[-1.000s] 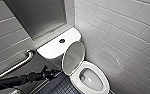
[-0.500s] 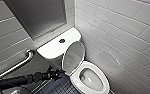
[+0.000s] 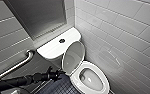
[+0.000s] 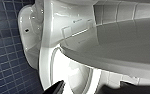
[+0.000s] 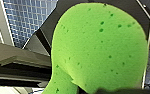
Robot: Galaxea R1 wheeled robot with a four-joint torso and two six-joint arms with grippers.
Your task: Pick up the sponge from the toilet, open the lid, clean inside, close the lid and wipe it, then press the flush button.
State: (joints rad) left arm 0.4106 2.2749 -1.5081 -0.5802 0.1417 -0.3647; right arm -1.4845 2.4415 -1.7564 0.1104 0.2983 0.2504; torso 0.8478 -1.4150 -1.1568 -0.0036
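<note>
The toilet (image 3: 96,75) stands in a corner with its lid (image 3: 73,57) raised and leaning back against the tank. The bowl is open, and the dark flush button (image 3: 62,40) sits in the middle of the tank top. My left gripper (image 3: 58,74) reaches in from the left, just beside the lid's lower edge. Its dark fingertips (image 4: 58,87) stand wide open and hold nothing, close under the lid (image 4: 121,47). The bright green sponge (image 5: 98,47) looms close in the right wrist view, with my right gripper shut on it.
A metal grab bar (image 3: 16,66) runs along the tiled wall left of the tank. A white tiled wall (image 3: 126,35) stands close on the toilet's right. Dark blue floor tiles (image 3: 58,87) lie to the left of the bowl.
</note>
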